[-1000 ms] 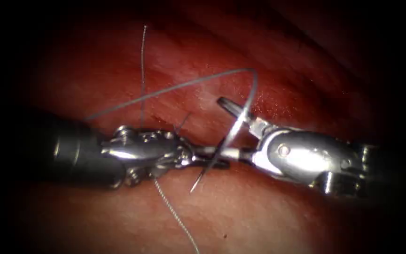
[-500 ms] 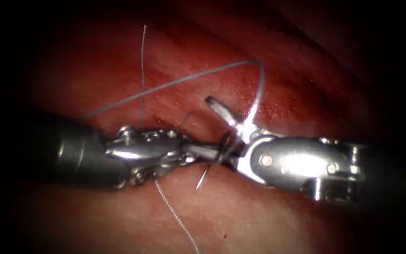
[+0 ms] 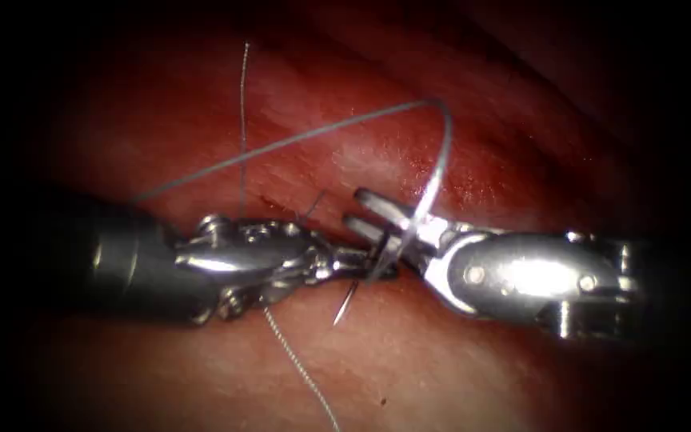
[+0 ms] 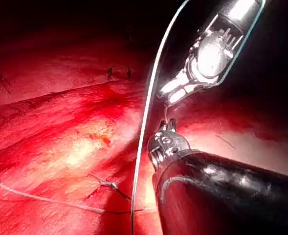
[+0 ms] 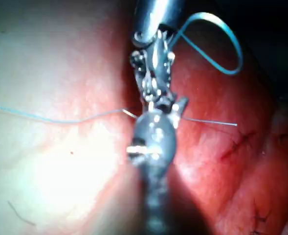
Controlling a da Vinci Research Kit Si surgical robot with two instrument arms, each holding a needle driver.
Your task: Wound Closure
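My left tool (image 3: 369,262) comes in from the left with its jaws shut on the curved needle (image 3: 440,160) just behind the point. The point hangs free above the tissue (image 3: 409,360), not in it. From there the needle arcs up and to the right. My right tool (image 3: 353,208) has its jaws open around the needle's middle, the two tips still a little apart. Grey thread (image 3: 281,144) runs left from the needle's tail. In the left wrist view the thread (image 4: 148,112) passes the left tool (image 4: 169,125), with the right tool (image 4: 202,63) beyond it.
A twisted strand of thread (image 3: 301,372) trails from under the left tool toward the front. A thin thread end (image 3: 243,120) stands upright behind that tool. A short dark stitch end (image 3: 309,206) lies at the cut. Red fluid wets the tissue behind the tools.
The right tool's jaws went from wide open around the needle to only a little open, and the tool shifted slightly. The left tool kept its hold and place.
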